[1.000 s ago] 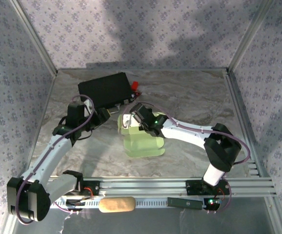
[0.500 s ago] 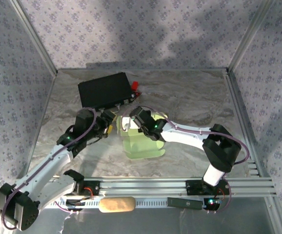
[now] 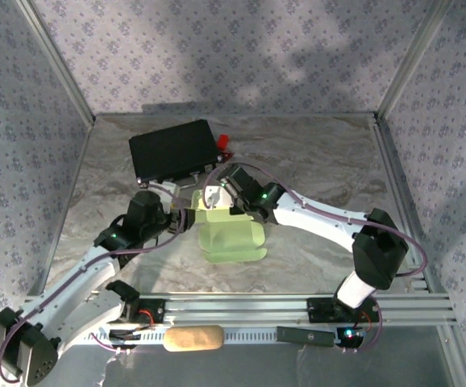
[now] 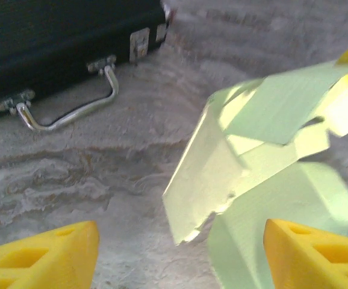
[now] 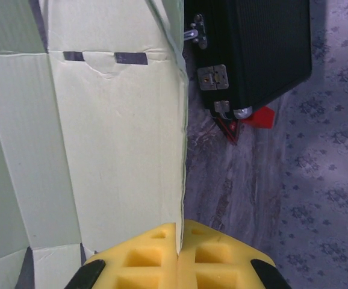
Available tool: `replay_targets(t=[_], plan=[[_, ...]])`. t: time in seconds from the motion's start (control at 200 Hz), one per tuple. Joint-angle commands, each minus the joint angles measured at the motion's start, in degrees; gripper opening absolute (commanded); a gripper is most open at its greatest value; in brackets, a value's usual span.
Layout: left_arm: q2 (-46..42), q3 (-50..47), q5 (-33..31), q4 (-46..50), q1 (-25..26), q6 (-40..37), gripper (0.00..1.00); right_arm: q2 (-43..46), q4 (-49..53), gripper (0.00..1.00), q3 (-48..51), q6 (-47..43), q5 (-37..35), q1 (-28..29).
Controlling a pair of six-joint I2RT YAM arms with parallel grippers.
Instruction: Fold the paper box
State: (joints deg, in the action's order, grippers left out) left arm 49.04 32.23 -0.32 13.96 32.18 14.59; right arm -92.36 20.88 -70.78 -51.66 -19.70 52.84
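Note:
The paper box is a pale green card cutout, partly raised in the middle of the table. My right gripper is at its back edge. In the right wrist view the right gripper is shut on the thin edge of an upright panel of the paper box. My left gripper is just left of the box. In the left wrist view the left gripper is open, with its yellow fingers wide apart. A hanging flap of the paper box reaches down between them without touching either.
A black case with a metal handle lies at the back left, close behind the box, with a small red object at its right corner. Aluminium rails run along the near edge. Patterned walls enclose the table.
My left arm has shifted slightly toward the near edge at the box's left side and its jaws have opened wider. My right gripper has stayed nearly in place at the box's edge.

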Motion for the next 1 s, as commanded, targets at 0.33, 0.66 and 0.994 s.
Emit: replay_targets(t=[0.33,0.66,0.994], plan=[[9.87,-1.90,-6.34,-17.05,4.87,-15.43,0.73,-0.16,8.02,0.00,-4.07,2.24,6.15,-1.25],[13.39,-2.97,-5.64,-22.11,4.78,-17.80,0.33,-0.34,9.03,0.00,-4.77,2.53,7.31,-1.96],[9.74,-8.17,-8.65,-28.43,5.43,-10.73,0.00,-0.18,6.39,0.22,-4.90,9.92,5.47,-1.72]])
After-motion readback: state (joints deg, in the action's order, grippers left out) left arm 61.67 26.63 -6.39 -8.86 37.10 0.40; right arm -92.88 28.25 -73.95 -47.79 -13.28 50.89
